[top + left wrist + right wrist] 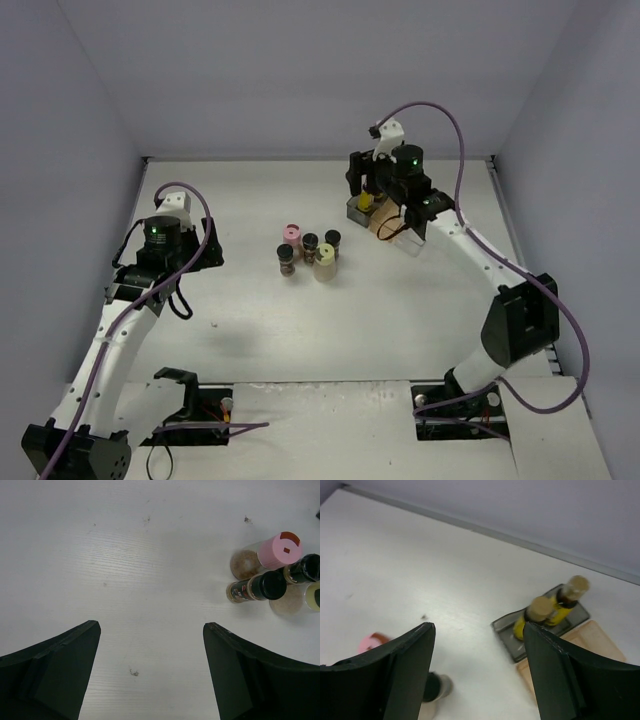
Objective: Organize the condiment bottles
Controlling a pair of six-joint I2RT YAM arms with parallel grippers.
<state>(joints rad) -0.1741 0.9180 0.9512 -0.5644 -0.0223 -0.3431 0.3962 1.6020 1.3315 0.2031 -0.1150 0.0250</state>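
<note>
Several condiment bottles stand in a cluster mid-table: a pink-lidded one (291, 235), dark-capped spice jars (310, 243) and a pale-yellow jar (325, 262). The left wrist view shows the pink lid (280, 551), a dark-capped jar (260, 586) and the pale-yellow jar (314, 596) at its right edge. Two tan-capped, yellow-labelled bottles (540, 615) stand in a grey bin (507, 632). My left gripper (212, 250) (151, 625) is open and empty, left of the cluster. My right gripper (357, 175) (478, 626) is open and empty, above the table just left of the grey bin.
A pale tan bin (600, 640) lies beside the grey bin (356, 211), at the back right. The table's back wall runs close behind the bins. Small dark specks mark the white table (133, 672).
</note>
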